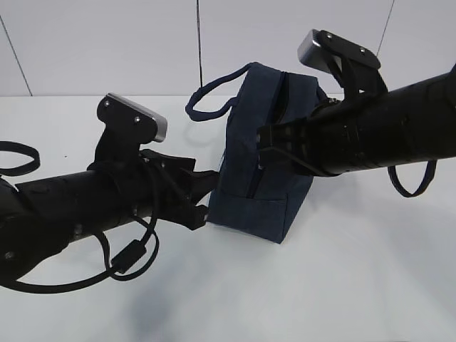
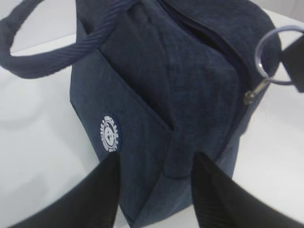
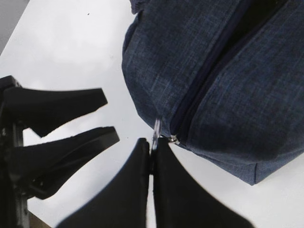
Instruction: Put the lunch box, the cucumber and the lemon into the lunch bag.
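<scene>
The dark navy lunch bag (image 1: 260,164) stands upright mid-table, with its round white logo (image 2: 110,134) showing in the left wrist view. My right gripper (image 3: 152,145) is shut on the zipper's ring pull (image 3: 156,129) at the bag's end; the ring (image 2: 260,53) also shows in the left wrist view. My left gripper (image 2: 156,164) is open, its fingers (image 3: 71,107) level with the bag's lower end and just short of it. In the exterior view it (image 1: 203,196) sits at the bag's lower left corner. The lunch box, cucumber and lemon are out of view.
One loop handle (image 1: 206,100) sticks out to the left of the bag and the other (image 1: 413,182) hangs behind my right arm. A black cable (image 1: 128,256) loops under my left arm. The white table (image 1: 320,285) runs to a pale wall behind.
</scene>
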